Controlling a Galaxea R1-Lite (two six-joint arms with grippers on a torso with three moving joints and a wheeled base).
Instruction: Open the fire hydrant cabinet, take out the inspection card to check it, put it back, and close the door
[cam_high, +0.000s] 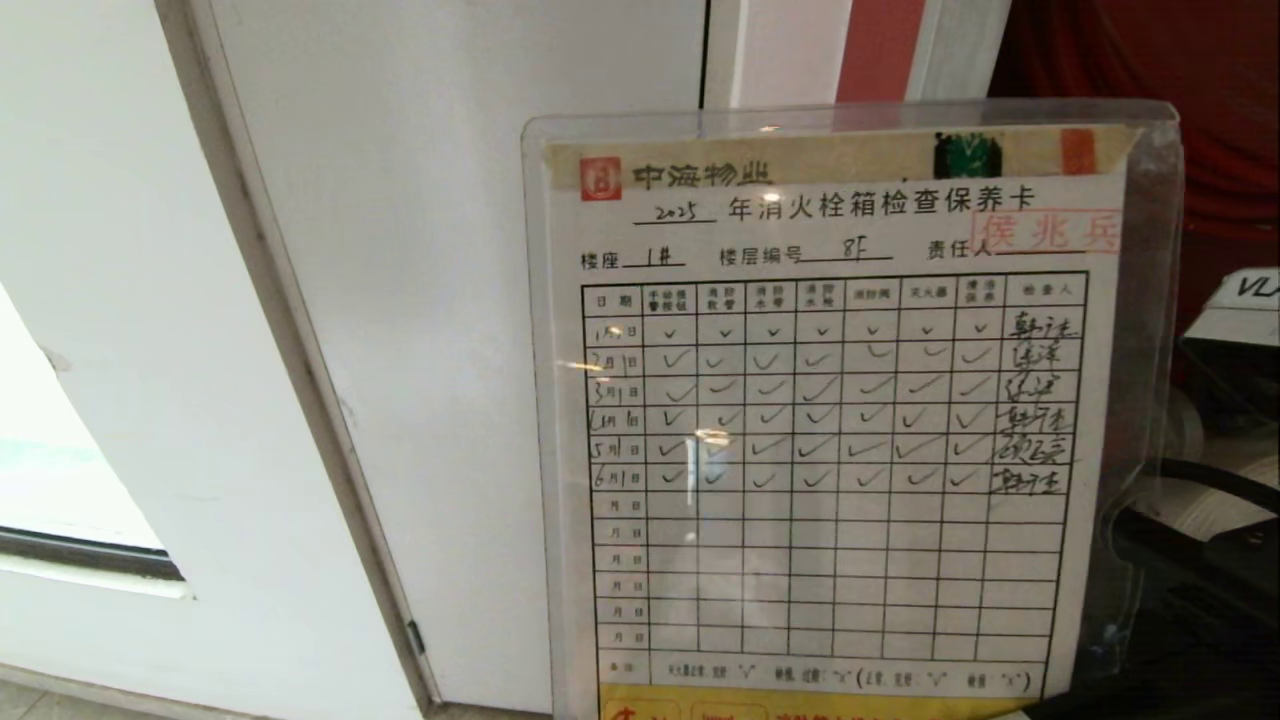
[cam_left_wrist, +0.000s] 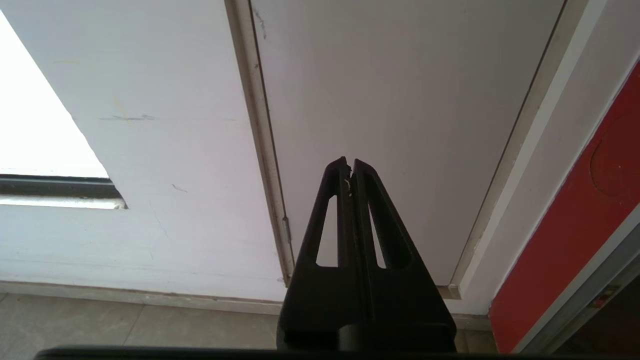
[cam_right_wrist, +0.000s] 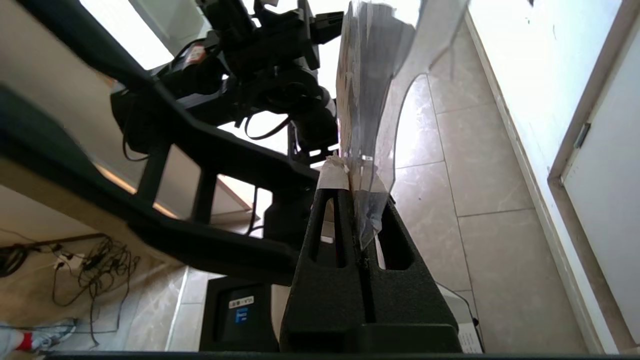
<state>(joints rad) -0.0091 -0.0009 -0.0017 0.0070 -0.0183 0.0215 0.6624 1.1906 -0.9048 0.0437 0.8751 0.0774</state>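
The inspection card (cam_high: 830, 400), a printed check table in a clear sleeve with a yellow strip at its lower end, stands upright close in front of the head camera. In the right wrist view my right gripper (cam_right_wrist: 352, 187) is shut on the sleeve's lower corner, and the card (cam_right_wrist: 370, 90) rises edge-on from the fingers. Behind the card shows the red inside of the fire hydrant cabinet (cam_high: 1130, 60) with a white rolled hose (cam_high: 1215, 505). The cabinet's door is out of view. My left gripper (cam_left_wrist: 350, 162) is shut and empty, pointing at a white panel.
A white panel door (cam_high: 450, 300) in a beige frame fills the wall left of the card, with a bright window opening (cam_high: 60, 470) further left. Beige floor tiles (cam_right_wrist: 475, 150) run along the wall. My own head and frame (cam_right_wrist: 260, 60) and loose cables (cam_right_wrist: 90, 265) show behind.
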